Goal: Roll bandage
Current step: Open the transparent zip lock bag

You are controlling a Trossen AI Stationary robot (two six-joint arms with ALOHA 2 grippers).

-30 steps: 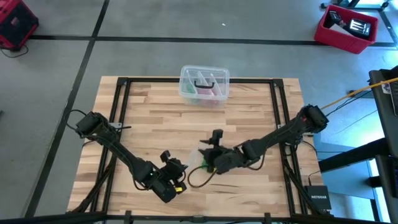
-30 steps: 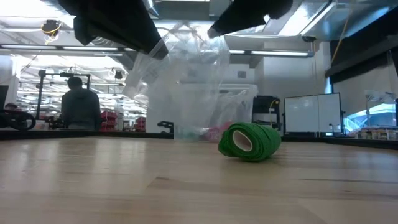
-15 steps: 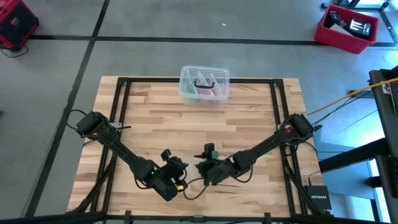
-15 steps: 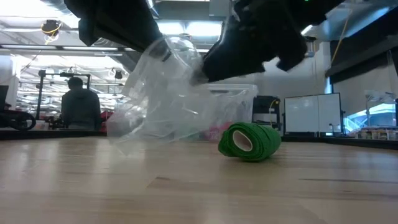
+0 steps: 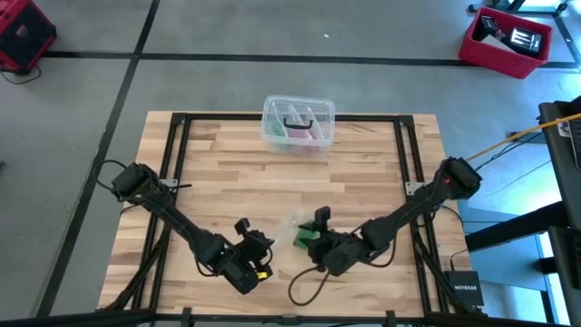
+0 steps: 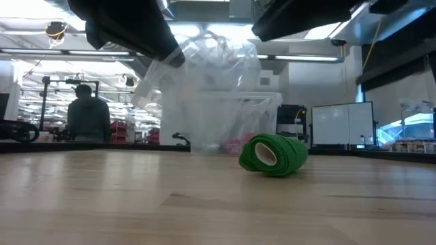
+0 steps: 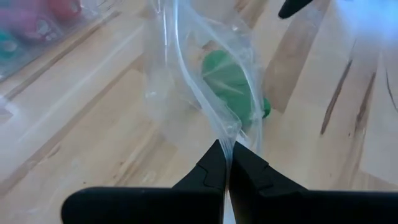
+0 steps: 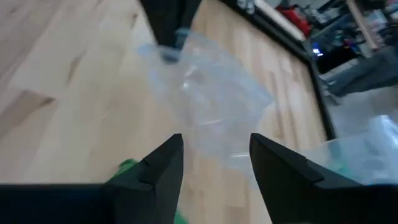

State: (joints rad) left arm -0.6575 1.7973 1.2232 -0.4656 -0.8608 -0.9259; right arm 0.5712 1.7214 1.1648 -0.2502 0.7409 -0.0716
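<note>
One clear bag point(image 7: 205, 81) pinched by left end effector point(image 7: 229, 163), right end effector point(image 8: 212, 158) spread, bandage point(image 6: 274, 154) behind bag.

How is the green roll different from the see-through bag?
The bandage is solid green and rolled into a short cylinder; the plastic bag is clear and crumpled. The bandage lies on the table; the bag hangs in the air, pinched by the left gripper. The right gripper is open, holding neither.

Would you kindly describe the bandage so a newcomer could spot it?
On the wooden table, look a little in front of its middle, between the two arms. The bandage lies there on its side, a bright green roll beside a clear plastic bag, the only green thing on the bare wood.
</note>
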